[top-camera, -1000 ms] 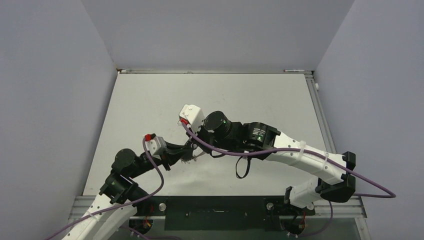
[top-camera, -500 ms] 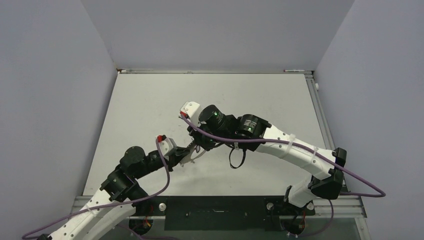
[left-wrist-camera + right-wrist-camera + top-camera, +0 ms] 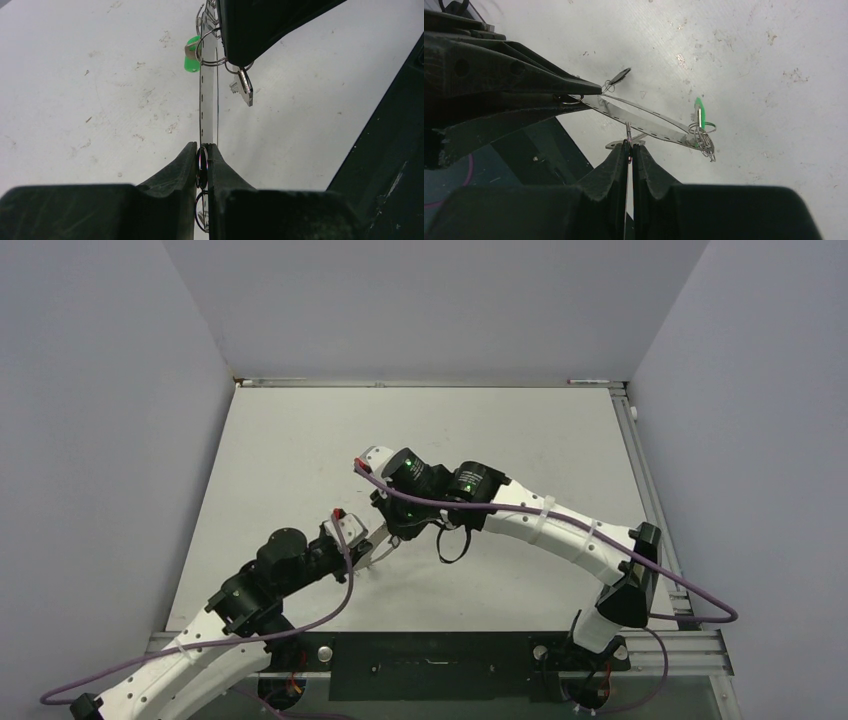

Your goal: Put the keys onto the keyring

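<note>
In the left wrist view my left gripper (image 3: 202,161) is shut on a small dark keyring (image 3: 202,167). A flat perforated metal strip (image 3: 208,100) runs from it to a cluster of wire rings (image 3: 210,47) with a green tag (image 3: 190,59). My right gripper (image 3: 629,146) is shut on a thin ring, with a tiny silvery key (image 3: 616,145) at its fingertips. That key (image 3: 244,87) hangs under the right finger in the left wrist view. The strip (image 3: 644,122) sits in the air just below the right gripper. From above, both grippers (image 3: 380,542) meet over the table.
The white scuffed table (image 3: 300,440) has a black front rail (image 3: 430,655) and grey walls on three sides. The left gripper's black body (image 3: 499,75) fills the left of the right wrist view. A purple cable (image 3: 560,530) runs along the right arm.
The left arm has lowered its gripper. The right arm's wrist and elbow have swung left and back. Both grippers stay shut and close together.
</note>
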Controlling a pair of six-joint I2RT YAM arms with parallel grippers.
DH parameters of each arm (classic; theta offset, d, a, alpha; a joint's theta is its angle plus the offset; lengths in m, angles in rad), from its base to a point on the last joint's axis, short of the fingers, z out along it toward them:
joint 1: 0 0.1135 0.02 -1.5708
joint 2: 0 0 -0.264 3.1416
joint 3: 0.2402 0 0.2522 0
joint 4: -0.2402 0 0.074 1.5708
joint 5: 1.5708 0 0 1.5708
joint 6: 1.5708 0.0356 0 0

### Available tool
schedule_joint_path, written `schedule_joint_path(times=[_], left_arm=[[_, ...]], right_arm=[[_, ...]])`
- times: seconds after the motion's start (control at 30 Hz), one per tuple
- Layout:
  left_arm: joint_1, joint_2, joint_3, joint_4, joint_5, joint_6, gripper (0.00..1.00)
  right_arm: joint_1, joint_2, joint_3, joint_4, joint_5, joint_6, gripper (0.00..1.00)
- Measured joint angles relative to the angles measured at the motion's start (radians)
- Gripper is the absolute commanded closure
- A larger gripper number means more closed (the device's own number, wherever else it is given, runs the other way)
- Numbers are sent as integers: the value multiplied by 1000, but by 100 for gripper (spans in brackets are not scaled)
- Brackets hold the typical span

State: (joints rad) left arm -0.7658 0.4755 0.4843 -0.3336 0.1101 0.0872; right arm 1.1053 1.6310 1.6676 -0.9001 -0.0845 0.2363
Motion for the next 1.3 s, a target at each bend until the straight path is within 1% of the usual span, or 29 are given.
schedule_joint_path(times=[0.33,0.37,0.47,0.6,0.67,0.73,0.83,1.0,1.13,1.3], left_arm=[[-2,11,5,-51,-31,3,100],[-2,17,5,-54,-37,3,95],[-5,38,9,-66,-53,3,86],[-5,46,17,-73,-89,5,59],[-5,36,29,-68,-106,1,50],[-5,19,40,-66,-118,-9,44],[-5,-18,50,-64,-130,-34,41],[-5,-116,50,-57,-145,-129,40],[-3,-223,23,4,-164,-223,40],[2,-282,-30,88,-216,-337,42]], right_arm=[[-5,43,0,3,15,37,95],[-5,46,-1,4,13,41,95],[-6,63,-1,3,6,51,95],[-12,86,-11,-19,-21,64,95],[-13,104,-19,-48,-30,65,95],[-14,125,-29,-64,-37,65,95],[-19,145,-38,-91,-46,64,95],[-32,145,-42,-98,-60,65,95],[-54,146,-50,-101,-72,75,95],[-81,146,-50,-100,-80,95,95]])
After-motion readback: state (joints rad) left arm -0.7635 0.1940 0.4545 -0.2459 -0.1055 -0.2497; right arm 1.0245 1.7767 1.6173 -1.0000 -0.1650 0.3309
